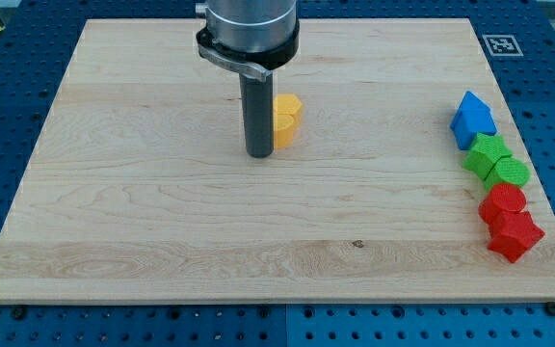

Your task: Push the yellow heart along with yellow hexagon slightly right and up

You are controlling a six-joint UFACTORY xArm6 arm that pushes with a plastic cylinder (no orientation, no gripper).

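My tip (260,154) rests on the wooden board (162,222), a little left of centre in the upper half. Right next to the rod, on its right side, sit yellow blocks (287,118) pressed close together. The rod hides their left part, but I can tell the heart from the hexagon. The tip is at the lower left of the yellow blocks and appears to touch them.
Along the board's right edge runs a column of blocks: two blue ones (472,118) at the top, two green ones (496,161) below them, then a red one (502,200) and a red star-like one (515,234). A black-and-white marker (501,44) sits at the top right corner.
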